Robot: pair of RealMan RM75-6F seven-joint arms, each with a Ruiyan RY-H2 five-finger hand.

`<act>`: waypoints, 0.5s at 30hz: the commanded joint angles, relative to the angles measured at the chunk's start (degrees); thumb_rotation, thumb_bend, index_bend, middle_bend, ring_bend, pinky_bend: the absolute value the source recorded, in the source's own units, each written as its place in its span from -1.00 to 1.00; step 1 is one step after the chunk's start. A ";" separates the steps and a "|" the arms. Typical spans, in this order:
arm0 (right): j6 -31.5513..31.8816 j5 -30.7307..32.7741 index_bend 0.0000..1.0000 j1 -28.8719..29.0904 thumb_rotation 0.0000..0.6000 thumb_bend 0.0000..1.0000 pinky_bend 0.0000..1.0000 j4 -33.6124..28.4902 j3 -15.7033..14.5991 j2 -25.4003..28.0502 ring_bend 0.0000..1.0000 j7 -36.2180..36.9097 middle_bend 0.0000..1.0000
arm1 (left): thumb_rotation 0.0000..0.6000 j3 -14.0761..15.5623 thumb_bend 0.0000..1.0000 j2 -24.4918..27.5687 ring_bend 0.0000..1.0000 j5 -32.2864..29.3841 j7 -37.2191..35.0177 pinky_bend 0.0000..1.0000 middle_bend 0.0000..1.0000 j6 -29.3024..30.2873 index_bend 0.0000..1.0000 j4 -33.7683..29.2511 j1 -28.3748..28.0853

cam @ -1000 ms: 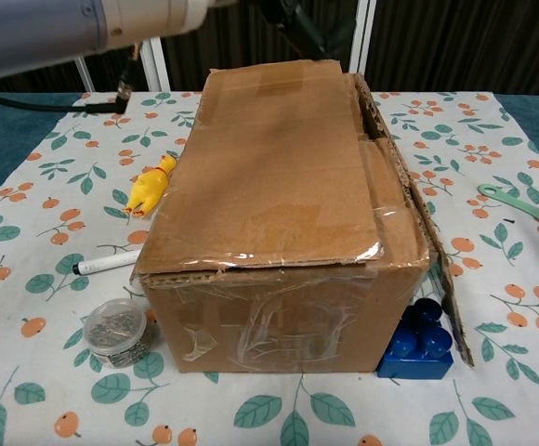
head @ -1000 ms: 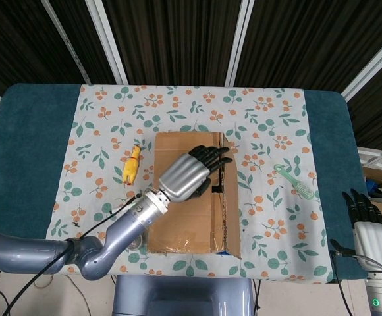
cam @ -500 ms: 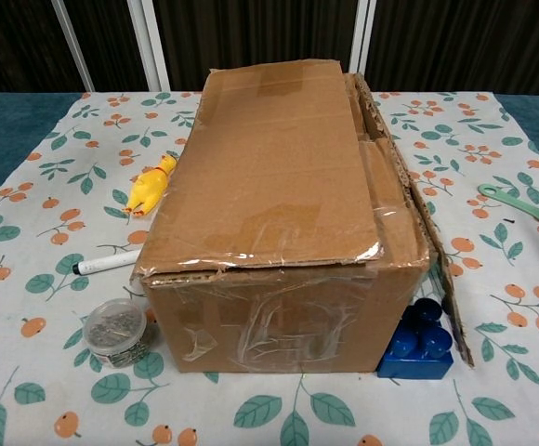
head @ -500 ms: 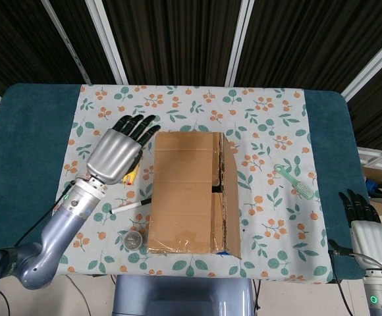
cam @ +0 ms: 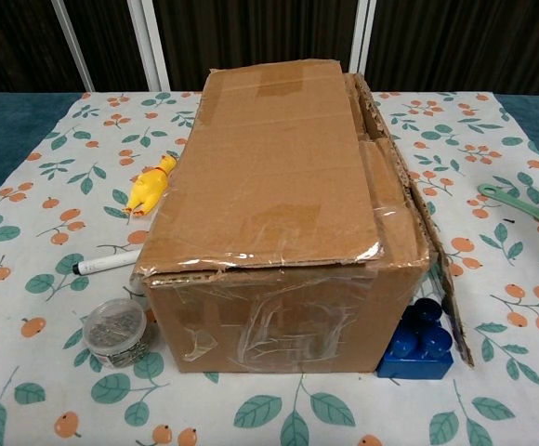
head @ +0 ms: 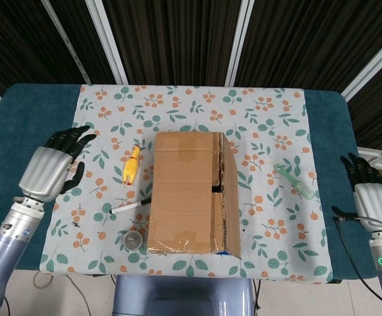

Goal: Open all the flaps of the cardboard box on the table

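Having left the cardboard box (head: 192, 192), left hand (head: 49, 172).

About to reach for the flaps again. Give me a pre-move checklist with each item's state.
1. Left hand free: ok, holds nothing, fingers apart, over the table's left edge.
2. Right hand free: ok, holds nothing, off the table's right edge.
3. Top of the box unobstructed: ok, nothing on it.
4. Flaps opened: not ok, the big top flap lies flat; the right flap hangs down the side.
5. Tape cut: cannot tell.
6. Clutter near box: not ok, pen and blue block touch it.
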 commanded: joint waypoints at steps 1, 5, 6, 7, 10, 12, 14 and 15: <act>-5.36 2.54 -1.00 3.25 1.00 -0.82 -0.70 -2.96 1.94 3.54 -0.83 0.29 -0.85 | 1.00 2.72 0.17 0.91 -0.79 3.02 -0.84 -0.64 -0.82 1.98 -0.69 3.05 4.43; -11.71 6.83 -1.00 7.35 1.00 -0.78 -0.68 -6.27 4.61 6.52 -0.70 2.75 -0.75 | 1.00 4.28 0.17 -1.00 -0.79 5.32 -0.01 -0.65 -0.82 4.78 -0.70 5.79 8.30; -13.23 8.34 -1.00 8.46 1.00 -0.77 -0.65 -6.99 5.45 7.28 -0.67 3.27 -0.72 | 1.00 5.00 0.17 -1.88 -0.79 5.96 0.31 -0.66 -0.82 5.69 -0.70 6.68 9.66; -14.62 10.12 -0.99 9.63 1.00 -0.74 -0.59 -7.74 6.49 7.98 -0.64 3.80 -0.70 | 1.00 5.65 0.17 -2.71 -0.79 6.92 0.35 -0.66 -0.82 6.64 -0.70 7.52 10.94; -18.48 15.30 -0.89 12.74 1.00 -0.53 -0.41 -9.45 8.85 9.82 -0.55 4.74 -0.62 | 1.00 7.21 0.17 -5.49 -0.79 9.76 -0.93 -0.66 -0.82 10.24 -0.70 11.05 14.94; -21.50 19.68 -0.79 15.15 1.00 -0.36 -0.34 -10.50 10.37 10.91 -0.50 5.50 -0.56 | 1.00 7.69 0.17 -7.52 -0.79 10.20 -2.51 -0.67 -0.82 12.23 -0.70 13.64 17.63; -24.35 23.48 -0.65 17.42 1.00 -0.20 -0.29 -11.09 11.42 11.61 -0.43 6.02 -0.48 | 1.00 7.72 0.17 -9.03 -0.79 10.62 -4.31 -0.68 -0.82 13.28 -0.70 15.72 19.24; -26.13 25.61 -0.60 18.81 1.00 -0.15 -0.26 -11.19 11.74 12.10 -0.40 5.90 -0.46 | 1.00 7.77 0.17 -9.78 -0.79 10.75 -5.34 -0.69 -0.82 13.59 -0.70 16.78 20.07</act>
